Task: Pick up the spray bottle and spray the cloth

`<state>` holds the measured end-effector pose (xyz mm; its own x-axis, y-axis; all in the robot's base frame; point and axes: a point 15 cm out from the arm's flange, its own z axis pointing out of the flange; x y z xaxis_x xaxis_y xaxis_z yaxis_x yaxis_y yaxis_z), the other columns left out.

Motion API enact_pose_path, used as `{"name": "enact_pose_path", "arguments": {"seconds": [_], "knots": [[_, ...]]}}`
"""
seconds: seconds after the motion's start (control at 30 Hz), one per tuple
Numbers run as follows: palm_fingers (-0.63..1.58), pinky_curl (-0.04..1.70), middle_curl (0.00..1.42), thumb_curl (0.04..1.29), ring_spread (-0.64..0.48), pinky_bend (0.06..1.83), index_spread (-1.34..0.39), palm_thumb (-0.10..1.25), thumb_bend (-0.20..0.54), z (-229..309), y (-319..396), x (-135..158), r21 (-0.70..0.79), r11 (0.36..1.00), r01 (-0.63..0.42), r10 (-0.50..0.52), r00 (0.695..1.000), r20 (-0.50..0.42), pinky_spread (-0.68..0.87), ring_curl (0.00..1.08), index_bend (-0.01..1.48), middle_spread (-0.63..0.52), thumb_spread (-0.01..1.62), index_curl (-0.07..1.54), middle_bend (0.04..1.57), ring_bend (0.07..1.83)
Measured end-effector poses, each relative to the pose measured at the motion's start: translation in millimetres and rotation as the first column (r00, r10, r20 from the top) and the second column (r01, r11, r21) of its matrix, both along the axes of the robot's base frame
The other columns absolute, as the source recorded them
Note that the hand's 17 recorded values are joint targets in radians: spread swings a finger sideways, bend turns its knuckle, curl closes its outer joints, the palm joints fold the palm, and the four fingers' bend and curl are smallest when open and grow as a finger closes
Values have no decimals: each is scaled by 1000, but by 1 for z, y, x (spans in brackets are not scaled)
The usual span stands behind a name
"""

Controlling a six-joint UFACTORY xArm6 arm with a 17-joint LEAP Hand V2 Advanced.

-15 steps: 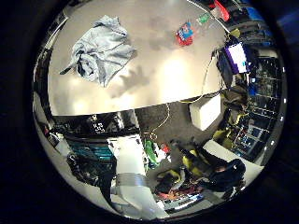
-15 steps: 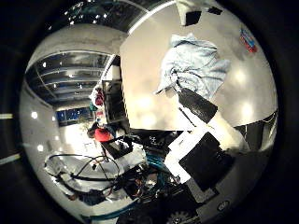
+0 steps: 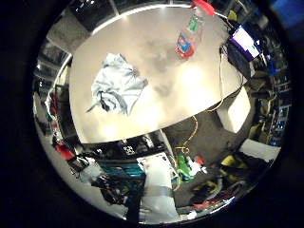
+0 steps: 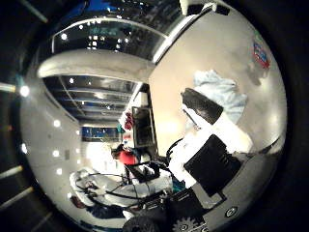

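Observation:
A clear spray bottle [image 3: 189, 38] with a red trigger head and red-blue label stands upright on the pale table [image 3: 190, 90], near its far edge. A crumpled light blue cloth [image 3: 116, 89] lies on the same table, well apart from the bottle. Both sit far from my palm and look small. Part of my hand [image 4: 212, 145] shows in the thumb side view as white and black segments reaching toward the cloth [image 4: 219, 92]; it holds nothing. The bottle [image 4: 261, 52] shows there at the table's far side.
A laptop with a lit screen [image 3: 244, 40] sits beside the table past the bottle. A white box [image 3: 235, 111] stands on the floor by the table's corner. Bags and clutter [image 3: 223, 175] cover the floor below the table's near edge.
The whole picture has shifted: my palm has turned, and the table, cloth and bottle now sit differently in both views. The things on the table have not moved.

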<state>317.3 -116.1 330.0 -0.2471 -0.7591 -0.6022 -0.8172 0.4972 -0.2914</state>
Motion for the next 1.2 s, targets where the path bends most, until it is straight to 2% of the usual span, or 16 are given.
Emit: {"name": "enact_pose_path", "arguments": {"seconds": [0.17,0.47,0.8,1.2], "knots": [[282,274,368,401,112,309,-262,739,-22,-1,-58,-15,62,985,163,-170,978,124,388,246,138,24,1120,306,218,311],[168,302,368,392,157,400,-183,736,-21,-28,-120,-32,172,940,296,-328,923,203,389,262,146,124,1110,268,206,347],[75,307,356,381,168,422,-164,687,-32,-78,-161,-31,279,894,351,-406,898,169,385,266,160,169,1089,274,177,335],[-21,315,310,313,207,449,-193,537,-33,-119,-210,-3,315,877,363,-415,903,115,384,263,150,177,1025,264,185,330]]}}
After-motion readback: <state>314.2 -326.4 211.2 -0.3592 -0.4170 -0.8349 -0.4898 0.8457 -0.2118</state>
